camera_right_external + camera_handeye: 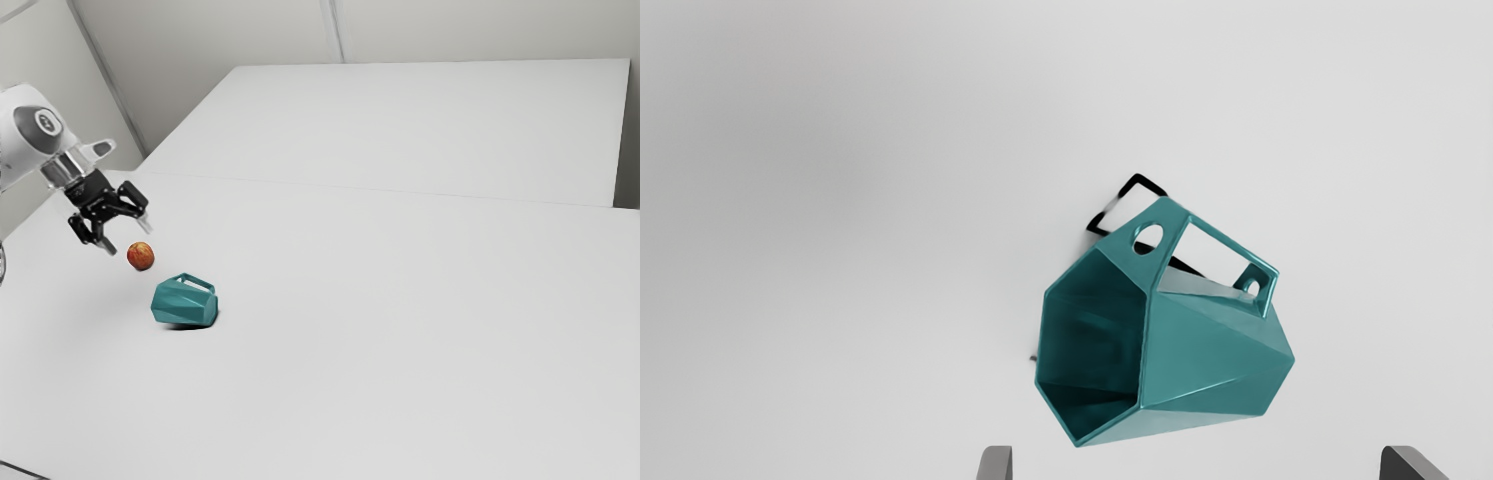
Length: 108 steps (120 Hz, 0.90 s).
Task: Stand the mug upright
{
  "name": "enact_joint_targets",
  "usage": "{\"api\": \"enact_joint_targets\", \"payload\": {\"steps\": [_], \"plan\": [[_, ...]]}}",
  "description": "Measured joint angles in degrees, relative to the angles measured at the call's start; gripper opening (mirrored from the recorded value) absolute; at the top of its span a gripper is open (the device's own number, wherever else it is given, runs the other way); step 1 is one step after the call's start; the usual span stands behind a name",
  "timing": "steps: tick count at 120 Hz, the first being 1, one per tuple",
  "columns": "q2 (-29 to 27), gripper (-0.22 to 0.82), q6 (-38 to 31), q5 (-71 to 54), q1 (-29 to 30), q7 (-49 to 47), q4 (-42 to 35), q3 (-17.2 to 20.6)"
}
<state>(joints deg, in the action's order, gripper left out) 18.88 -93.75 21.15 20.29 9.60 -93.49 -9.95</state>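
Poised at the exterior view's left with gripper spread wide, apparently at reaching stage for the mug on its side to the near right, due next to descend, clasp and turn it mouth-up

No legible txt, nos., brands, signs

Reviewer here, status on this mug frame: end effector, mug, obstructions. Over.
End effector open, nothing held. Mug on its side, handle up, not yet upright. Apple near the mug, apart from it; might crowd the approach.
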Motion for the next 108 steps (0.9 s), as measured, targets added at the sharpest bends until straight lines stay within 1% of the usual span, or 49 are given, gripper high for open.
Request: {"api": "enact_joint_targets", "payload": {"steps": [18,68,108], "plan": [[2.38,0.6,-0.09,3.32,0.67,2.45,-0.81,-0.48],[5.96,0.6,-0.05,11.52,0.98,6.81,-6.4,-0.51],[7.31,0.6,-0.01,18.04,0.9,8.65,-7.7,-0.04]]}}
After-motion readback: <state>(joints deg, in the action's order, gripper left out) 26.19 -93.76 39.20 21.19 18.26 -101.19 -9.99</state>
